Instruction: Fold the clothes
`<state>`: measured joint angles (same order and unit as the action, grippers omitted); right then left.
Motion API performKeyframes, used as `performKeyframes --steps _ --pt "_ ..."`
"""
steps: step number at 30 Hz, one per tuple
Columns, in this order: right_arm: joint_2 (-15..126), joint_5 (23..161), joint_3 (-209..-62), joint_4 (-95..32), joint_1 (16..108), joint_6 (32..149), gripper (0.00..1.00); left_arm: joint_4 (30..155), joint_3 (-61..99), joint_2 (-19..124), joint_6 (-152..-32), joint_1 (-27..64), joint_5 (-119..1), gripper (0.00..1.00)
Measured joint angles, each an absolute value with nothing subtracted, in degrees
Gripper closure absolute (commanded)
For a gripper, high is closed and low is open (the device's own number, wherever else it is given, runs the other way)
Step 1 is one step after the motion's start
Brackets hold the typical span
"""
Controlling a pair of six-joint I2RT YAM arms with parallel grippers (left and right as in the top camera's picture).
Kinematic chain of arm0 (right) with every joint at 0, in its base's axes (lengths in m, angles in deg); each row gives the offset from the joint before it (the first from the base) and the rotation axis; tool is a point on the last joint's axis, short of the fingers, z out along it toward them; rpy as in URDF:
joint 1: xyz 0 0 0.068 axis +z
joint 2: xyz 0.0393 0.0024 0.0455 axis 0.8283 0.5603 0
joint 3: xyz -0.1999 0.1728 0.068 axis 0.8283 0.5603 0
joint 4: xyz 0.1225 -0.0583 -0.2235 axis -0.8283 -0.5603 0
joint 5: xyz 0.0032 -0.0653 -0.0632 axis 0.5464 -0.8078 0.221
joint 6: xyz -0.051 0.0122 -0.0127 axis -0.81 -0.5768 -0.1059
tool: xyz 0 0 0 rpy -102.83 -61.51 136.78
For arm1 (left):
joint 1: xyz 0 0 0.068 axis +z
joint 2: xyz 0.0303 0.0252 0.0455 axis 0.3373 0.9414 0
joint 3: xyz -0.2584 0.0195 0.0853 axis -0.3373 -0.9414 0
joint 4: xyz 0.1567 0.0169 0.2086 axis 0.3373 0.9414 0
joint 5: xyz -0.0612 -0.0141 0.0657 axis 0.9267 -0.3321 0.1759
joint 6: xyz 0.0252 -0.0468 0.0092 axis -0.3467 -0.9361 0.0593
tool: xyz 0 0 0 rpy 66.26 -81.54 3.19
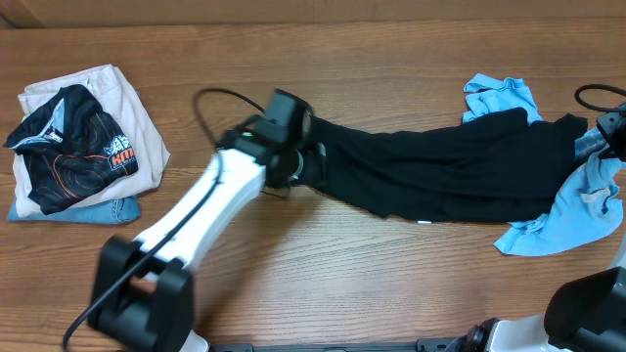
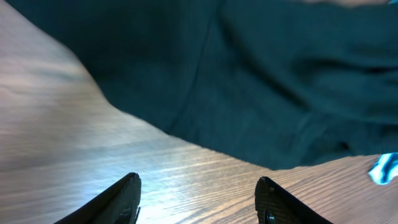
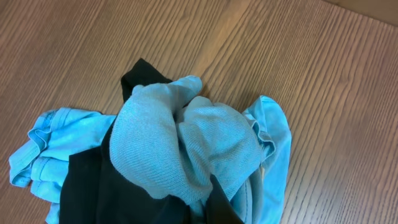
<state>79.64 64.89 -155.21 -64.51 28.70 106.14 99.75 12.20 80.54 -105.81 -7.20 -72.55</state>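
Matt black cloth garment (image 1: pixel 450 171) — smooth, grained wooden table (image 1: pixel 342 284)

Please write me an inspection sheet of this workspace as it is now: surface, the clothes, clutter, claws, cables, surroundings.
Surface: wooden table, bare wood along the near side.
Job's things: black garment stretched across the middle, lying over a light blue garment at the right; pile of clothes at the left, with a black printed shirt on top.
Clutter: nothing seen.
Claws: left claw open and empty over wood, just short of the black garment's edge; right claw at the bunched light blue cloth, shut.
Cables: black cable loops behind the left arm; another cable at the right edge.
Surroundings: nothing seen.
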Motion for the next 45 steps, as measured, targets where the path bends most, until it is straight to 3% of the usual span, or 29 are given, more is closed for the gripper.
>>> performKeyframes --steps 8,10,12,17,22,28,32,33,36,39,45 --pt "79.6 64.9 -155.2 -64.5 28.7 106.2 0.96 92.0 12.2 91.9 -113.4 -9.1 -70.9 0.40" --pt "79.6 64.9 -155.2 -64.5 28.7 106.2 0.96 90.1 12.2 93.8 -114.0 -9.2 -70.3 0.55" --pt "79.6 64.9 -155.2 -64.5 28.7 106.2 0.96 88.5 12.2 95.2 -114.6 -9.2 -69.9 0.96" --pt "79.6 64.9 -155.2 -64.5 28.7 106.2 0.96 86.9 12.5 96.4 -114.7 -9.1 -69.1 0.96" --pt "79.6 64.9 -155.2 -63.7 28.6 106.2 0.96 97.0 18.1 94.6 -109.3 -4.5 -73.0 0.96" --pt "79.6 64.3 -155.1 -63.0 26.6 106.2 0.96 100.0 31.0 85.4 -101.7 15.2 -79.0 0.96" --pt "79.6 61.9 -155.1 -64.0 22.2 108.3 0.96 101.9 32.4 83.7 -99.7 21.3 -79.3 0.95" --pt "79.6 61.4 -155.1 -64.2 20.6 109.1 0.91 102.3 32.3 84.1 -99.1 21.1 -79.3 0.75" --pt "79.6 61.0 -155.1 -64.2 19.6 110.3 0.71 102.5 32.2 85.4 -97.5 19.0 -79.0 0.49" --pt "79.6 61.4 -155.1 -64.1 19.7 110.6 0.62 102.6 32.2 85.9 -96.5 17.6 -78.8 0.45" --pt "79.6 69.9 -155.1 -61.2 19.7 107.0 0.63 107.9 32.2 86.0 -95.4 16.7 -78.5 0.39"
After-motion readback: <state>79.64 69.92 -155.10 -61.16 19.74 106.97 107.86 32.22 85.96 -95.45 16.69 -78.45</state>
